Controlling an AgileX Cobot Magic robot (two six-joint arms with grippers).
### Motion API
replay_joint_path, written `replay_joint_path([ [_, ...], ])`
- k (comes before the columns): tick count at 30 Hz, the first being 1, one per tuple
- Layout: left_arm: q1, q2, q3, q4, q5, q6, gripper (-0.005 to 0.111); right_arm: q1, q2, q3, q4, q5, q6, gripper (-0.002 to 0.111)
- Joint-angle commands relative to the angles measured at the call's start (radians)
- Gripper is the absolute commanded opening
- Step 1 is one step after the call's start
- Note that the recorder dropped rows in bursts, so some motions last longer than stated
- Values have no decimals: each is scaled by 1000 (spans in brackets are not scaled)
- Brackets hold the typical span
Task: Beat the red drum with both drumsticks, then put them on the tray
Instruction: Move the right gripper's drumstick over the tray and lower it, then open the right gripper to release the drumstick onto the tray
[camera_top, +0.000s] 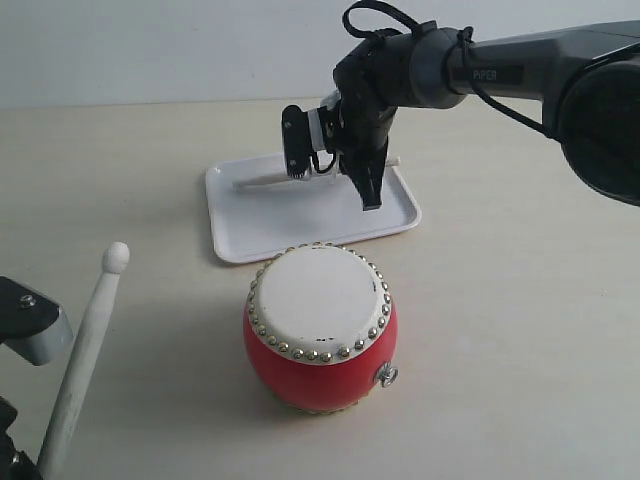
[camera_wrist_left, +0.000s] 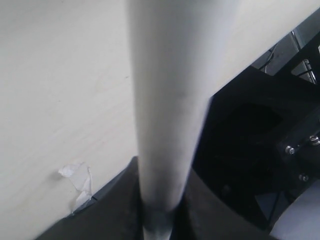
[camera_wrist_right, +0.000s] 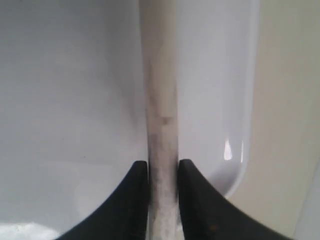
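Observation:
The red drum (camera_top: 320, 330) stands upright mid-table, its cream head ringed with silver studs. Behind it lies the white tray (camera_top: 310, 208). My right gripper (camera_top: 364, 185) hangs low over the tray, shut on a drumstick (camera_top: 268, 179) that stretches across the tray, close to its floor. In the right wrist view the black fingers (camera_wrist_right: 137, 187) press both sides of that stick (camera_wrist_right: 160, 90) above the tray (camera_wrist_right: 75, 80). At the lower left, my left gripper (camera_top: 25, 462) is shut on the other drumstick (camera_top: 92, 330), whose tip points up, left of the drum. That stick (camera_wrist_left: 167, 100) fills the left wrist view, clamped in the gripper (camera_wrist_left: 160, 212).
A pale wooden table (camera_top: 520, 330) carries everything. A scrap of clear tape (camera_wrist_left: 77, 180) sticks to the table near its edge, with dark robot hardware (camera_wrist_left: 250, 130) beyond. A corner of the tray's rim (camera_wrist_right: 240, 165) lies close to the right gripper.

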Motion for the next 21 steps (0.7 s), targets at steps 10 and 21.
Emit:
replay_joint_path([
  [10, -1, -7, 1, -15, -16, 9, 0, -2, -16, -4, 4, -12, 1, 22],
  [21, -1, -5, 1, -29, 19, 9, 0, 3, -176, -4, 12, 109, 420, 22],
])
